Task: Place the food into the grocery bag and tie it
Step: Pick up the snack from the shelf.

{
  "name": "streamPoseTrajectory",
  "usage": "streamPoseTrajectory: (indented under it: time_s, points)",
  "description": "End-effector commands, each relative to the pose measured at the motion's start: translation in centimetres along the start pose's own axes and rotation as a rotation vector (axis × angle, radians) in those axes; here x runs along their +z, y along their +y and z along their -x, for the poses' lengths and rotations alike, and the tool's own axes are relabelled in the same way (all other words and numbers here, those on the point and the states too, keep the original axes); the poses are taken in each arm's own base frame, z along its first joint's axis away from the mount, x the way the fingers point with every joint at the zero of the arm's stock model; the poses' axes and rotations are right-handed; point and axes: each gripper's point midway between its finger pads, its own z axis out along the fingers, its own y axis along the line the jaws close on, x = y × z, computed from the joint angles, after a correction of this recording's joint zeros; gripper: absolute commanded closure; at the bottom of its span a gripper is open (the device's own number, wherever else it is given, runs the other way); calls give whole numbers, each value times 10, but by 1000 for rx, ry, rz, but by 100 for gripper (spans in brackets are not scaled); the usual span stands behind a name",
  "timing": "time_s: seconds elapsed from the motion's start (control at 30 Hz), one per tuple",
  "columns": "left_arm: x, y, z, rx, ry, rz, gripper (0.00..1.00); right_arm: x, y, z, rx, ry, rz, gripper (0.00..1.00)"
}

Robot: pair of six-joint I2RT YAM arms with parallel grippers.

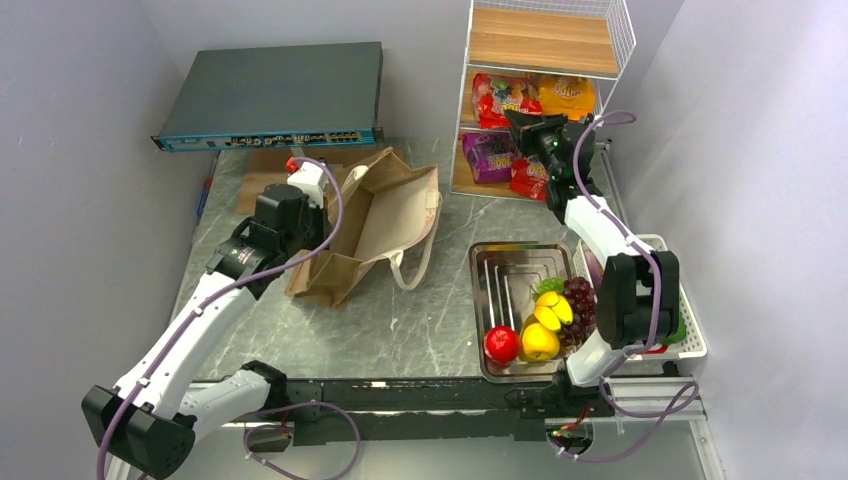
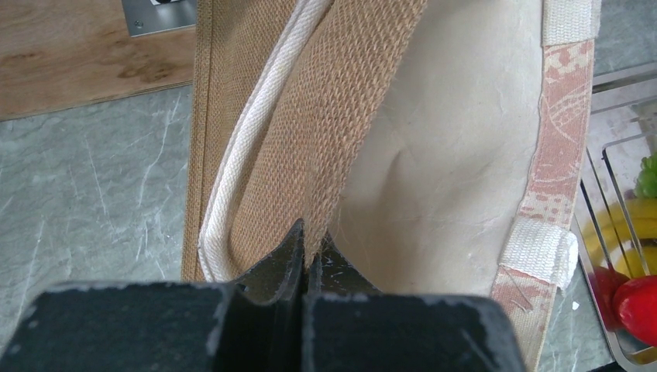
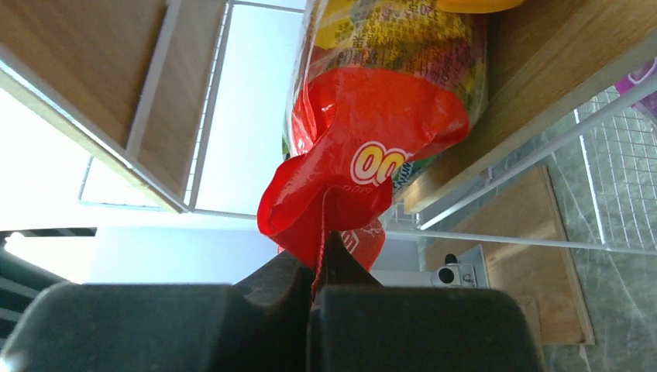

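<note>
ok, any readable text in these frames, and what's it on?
"OO": on the red snack packet pinched in the right claw.
Small print on its yellow upper part: too blurred to read.
Print on the orange packet and purple packet in the wire shelf rack: too small.
Front of the grey rack unit: nothing legible.

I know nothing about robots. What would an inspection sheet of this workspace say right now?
Surface: grey marbled table; wooden board at back left.
Job's things: bag standing with its mouth open; apple, grapes and yellow fruit in metal tray; snack packets on rack.
Clutter: dark flat device at back; white basket at right.
Grippers: left gripper shut on bag's edge; right gripper shut on red packet.
Cables: purple cables along both arms.
Surroundings: grey walls.
</note>
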Motion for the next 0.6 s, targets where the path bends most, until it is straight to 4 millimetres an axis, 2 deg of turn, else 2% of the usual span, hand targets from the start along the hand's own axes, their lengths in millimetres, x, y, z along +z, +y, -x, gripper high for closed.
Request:
streamPoseTrajectory:
  time_s: [0.0,0.23,0.57]
  points:
    - [-5,-2,17,12,-44,-1,100,-18,49,2,-32,-3,144,100]
    - [-5,-3,17,15,-42,-2,100,-29,54,0,-79,4,170,100]
    - [-4,-4,16,18,-40,-3,100,-58,84,-14,-272,63,231,100]
